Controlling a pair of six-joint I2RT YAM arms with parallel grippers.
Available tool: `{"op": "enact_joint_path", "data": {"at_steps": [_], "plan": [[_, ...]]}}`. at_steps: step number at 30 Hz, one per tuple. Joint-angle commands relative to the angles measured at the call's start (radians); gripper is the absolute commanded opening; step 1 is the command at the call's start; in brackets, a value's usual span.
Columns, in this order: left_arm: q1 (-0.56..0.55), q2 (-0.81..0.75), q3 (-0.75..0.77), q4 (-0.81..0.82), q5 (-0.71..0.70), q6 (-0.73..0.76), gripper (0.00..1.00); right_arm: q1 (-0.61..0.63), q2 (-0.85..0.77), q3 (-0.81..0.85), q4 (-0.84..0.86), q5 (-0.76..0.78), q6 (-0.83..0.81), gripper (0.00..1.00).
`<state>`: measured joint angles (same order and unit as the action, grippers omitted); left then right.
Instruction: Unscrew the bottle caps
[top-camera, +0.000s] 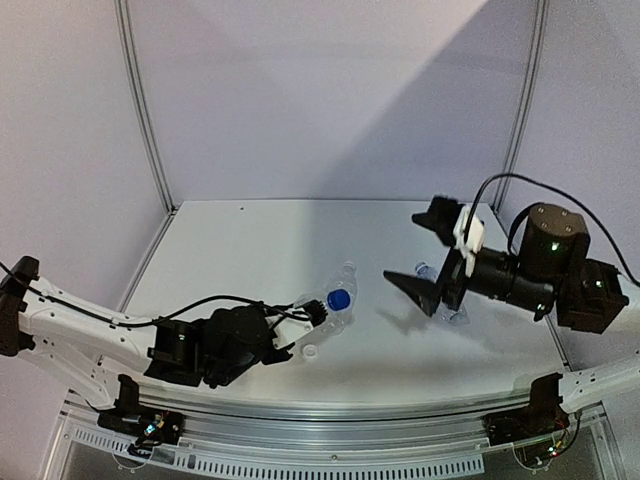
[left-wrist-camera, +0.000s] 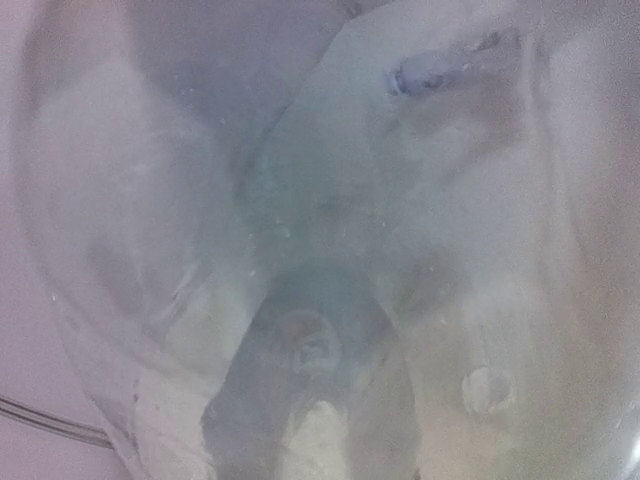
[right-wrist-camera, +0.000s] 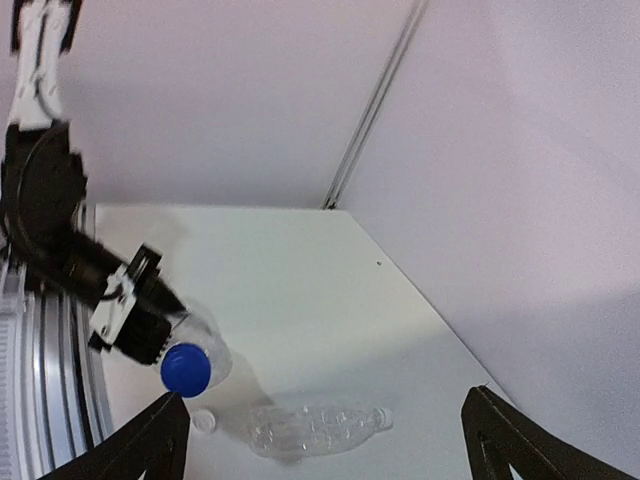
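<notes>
On the end of the bottle (right-wrist-camera: 210, 345) clamped in the left gripper (top-camera: 315, 318), the blue cap (top-camera: 340, 298) faces the right gripper (top-camera: 400, 247), whose fingers stand wide open, empty, well apart from that cap. We judge the bottle light, thin-walled and easy to crush, so we'd pinch the cap by its rim and brace near the stiffer neck. Just beside the blue cap a loose white cap (top-camera: 310, 350) lies on the table (top-camera: 250, 250), with a plain bottle (right-wrist-camera: 315, 425) on its side near it.
</notes>
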<state>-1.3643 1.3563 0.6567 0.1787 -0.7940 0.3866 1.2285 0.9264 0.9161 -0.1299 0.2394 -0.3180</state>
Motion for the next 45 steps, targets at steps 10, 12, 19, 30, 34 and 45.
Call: {"op": "enact_joint_path", "data": {"at_steps": [10,12,19,30,34,45], "plan": [[0.103,-0.187,-0.073,0.067,0.395,-0.212,0.0,-0.12,0.19,-0.002,0.169,-0.379,0.467,0.9],[0.113,-0.184,-0.069,0.062,0.413,-0.23,0.0,-0.121,0.186,-0.025,0.207,-0.411,0.474,0.9],[0.141,-0.155,-0.041,0.026,0.522,-0.278,0.0,-0.12,0.235,-0.029,0.252,-0.518,0.44,0.97],[0.156,-0.107,-0.019,0.024,0.635,-0.288,0.0,-0.121,0.311,0.007,0.311,-0.486,0.44,0.93],[0.156,-0.095,-0.011,0.016,0.655,-0.282,0.0,-0.121,0.298,-0.004,0.324,-0.457,0.439,0.92],[0.156,-0.083,-0.006,0.015,0.678,-0.269,0.0,-0.12,0.312,-0.001,0.324,-0.362,0.453,0.91]]}}
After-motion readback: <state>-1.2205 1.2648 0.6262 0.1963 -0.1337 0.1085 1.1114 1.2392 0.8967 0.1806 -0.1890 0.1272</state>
